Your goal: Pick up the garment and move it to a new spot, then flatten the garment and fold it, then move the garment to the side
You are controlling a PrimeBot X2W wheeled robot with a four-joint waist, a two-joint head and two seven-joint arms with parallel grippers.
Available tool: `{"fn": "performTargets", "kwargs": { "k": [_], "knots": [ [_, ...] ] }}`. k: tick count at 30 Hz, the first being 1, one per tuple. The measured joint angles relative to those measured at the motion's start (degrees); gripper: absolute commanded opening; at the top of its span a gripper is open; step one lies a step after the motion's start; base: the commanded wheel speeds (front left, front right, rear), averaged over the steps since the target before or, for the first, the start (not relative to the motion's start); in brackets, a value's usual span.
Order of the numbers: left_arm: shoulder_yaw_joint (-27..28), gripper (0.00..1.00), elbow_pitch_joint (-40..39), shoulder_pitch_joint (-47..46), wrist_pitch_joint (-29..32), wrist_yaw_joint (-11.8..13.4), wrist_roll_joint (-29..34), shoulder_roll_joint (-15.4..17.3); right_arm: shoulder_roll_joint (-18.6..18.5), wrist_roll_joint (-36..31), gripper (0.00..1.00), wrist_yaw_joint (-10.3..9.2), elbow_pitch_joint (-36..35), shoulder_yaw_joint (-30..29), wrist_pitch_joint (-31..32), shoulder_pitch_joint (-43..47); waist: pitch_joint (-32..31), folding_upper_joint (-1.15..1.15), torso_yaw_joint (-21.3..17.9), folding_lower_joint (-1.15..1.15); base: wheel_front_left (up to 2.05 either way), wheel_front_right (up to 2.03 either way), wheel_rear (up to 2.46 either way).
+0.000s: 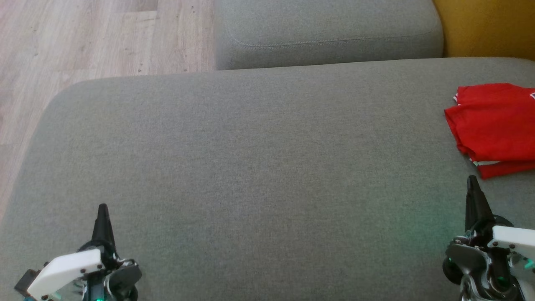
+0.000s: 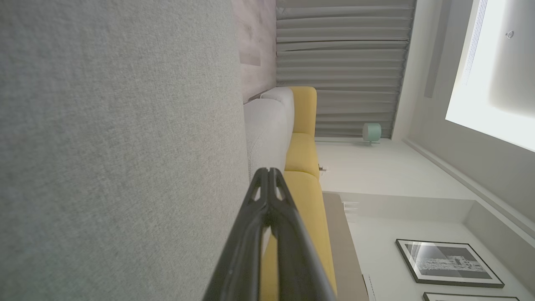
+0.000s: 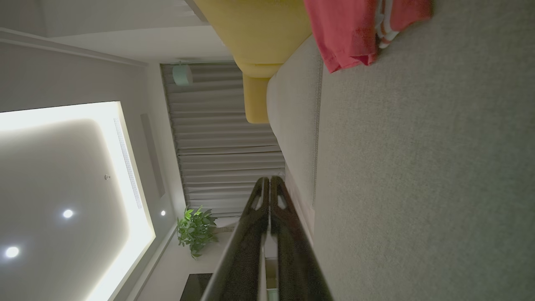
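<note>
The folded garment [image 1: 495,125] lies on the grey cushion [image 1: 250,167].

Head view looking down onto grey sofa seat [image 1: 250,167], wrist views rolled sideways, skimming same seat

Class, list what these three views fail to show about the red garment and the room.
- Head view: right part of the garment is cut off by the right edge.
- Right wrist view: most of the garment is cut off by the top edge.
- Left wrist view: the framed picture is too small to make out.
</note>
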Motion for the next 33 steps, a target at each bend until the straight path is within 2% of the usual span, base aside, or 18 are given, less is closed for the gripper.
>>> {"fn": "performTargets", "kwargs": {
  "k": [33],
  "knots": [
    [0.1, 0.0, 0.0, 0.0, 0.1, 0.0, 0.2, -0.1, 0.1, -0.1, 0.0, 0.0, 0.0, -0.2, 0.2, 0.0, 0.0, 0.0, 0.0, 0.0, 0.0, 0.0, 0.0]
  ]
}}
